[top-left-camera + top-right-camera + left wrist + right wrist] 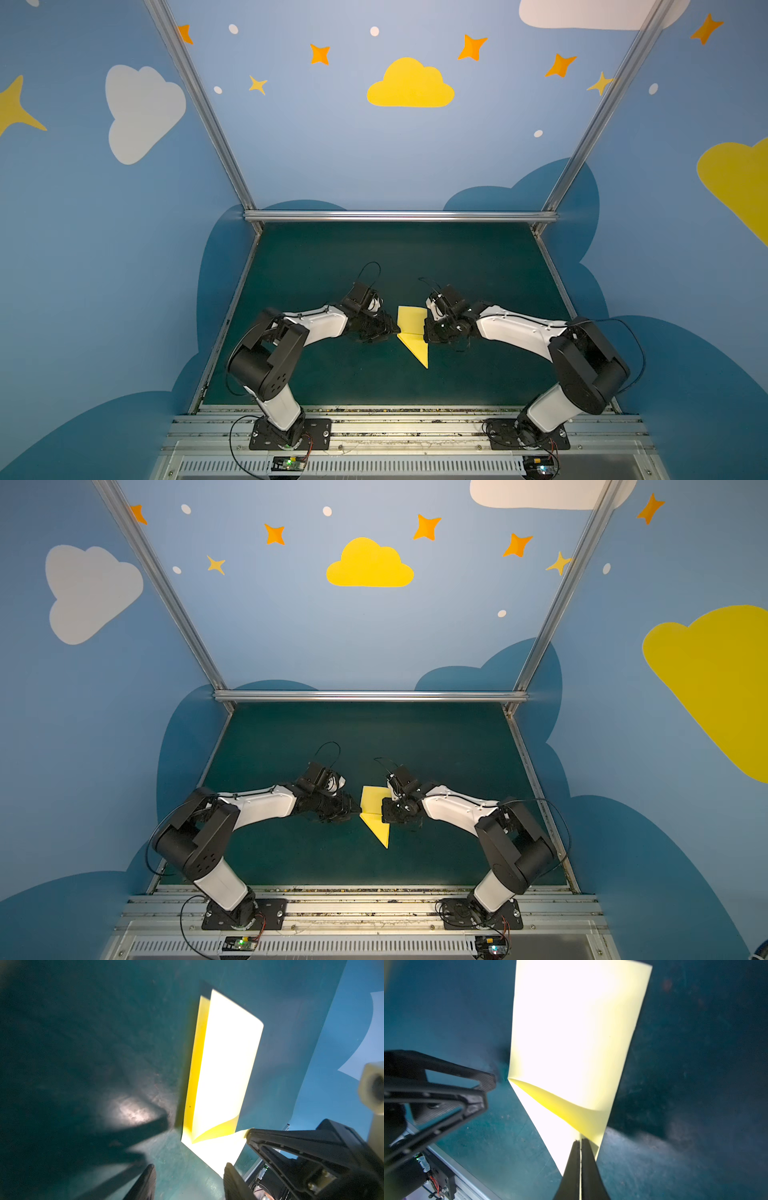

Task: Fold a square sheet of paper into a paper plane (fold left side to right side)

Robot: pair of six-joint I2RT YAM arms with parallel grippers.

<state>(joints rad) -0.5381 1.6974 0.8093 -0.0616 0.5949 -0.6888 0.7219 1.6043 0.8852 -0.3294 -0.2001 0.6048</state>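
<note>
Right hand (580, 1141) clamps the part-folded paper plane (409, 322), likely anchoring it for folding (left hand (189, 1165) released, waiting alongside).

pale yellow paper plane (409, 322) — half-folded, pointed, one flap lifted.

Blue walls (332, 158) (painted clouds (410, 85)) — green table (374, 257).

Paper plane (411, 320): plain pale yellow, deeper yellow inside the shaded folds. Table mat (374, 257): dark teal-green, no pattern. Walls (332, 158): light blue, printed with white clouds (141, 112), yellow clouds (409, 85), darker blue clouds (498, 199), orange stars (471, 47) and white dots (374, 31). Arms (511, 328): white links, black joints.
</note>
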